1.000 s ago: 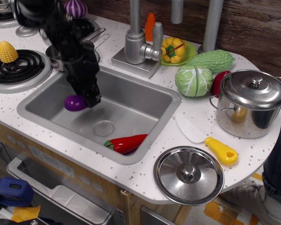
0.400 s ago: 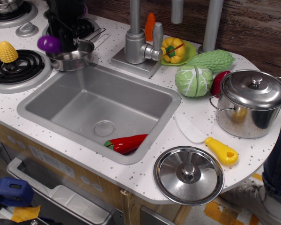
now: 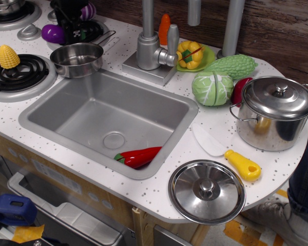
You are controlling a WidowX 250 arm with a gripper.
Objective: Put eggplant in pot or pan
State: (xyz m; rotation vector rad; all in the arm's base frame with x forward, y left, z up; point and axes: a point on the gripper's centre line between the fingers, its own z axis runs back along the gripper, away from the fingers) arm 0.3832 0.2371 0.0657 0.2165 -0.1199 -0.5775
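Observation:
The purple eggplant [image 3: 52,34] hangs at the far left, above the counter just behind and to the left of the small steel saucepan [image 3: 78,59]. My black gripper [image 3: 61,32] is at the top left and holds the eggplant at its right end. The fingers are mostly hidden by the gripper body. The saucepan stands empty on the counter at the sink's back left corner, its thin handle [image 3: 107,38] pointing back right. The eggplant is outside the pan.
The sink [image 3: 113,115] holds a red pepper [image 3: 139,156]. A faucet [image 3: 153,46] stands behind it. A striped onion [image 3: 88,10] is behind the gripper and corn [image 3: 8,56] sits on the left burner. A large lidded pot [image 3: 274,110], a loose lid [image 3: 207,190] and vegetables are on the right.
The gripper lifted the eggplant out of the sink, then carried it back and left past the saucepan's rim, rising a little further since the last frame.

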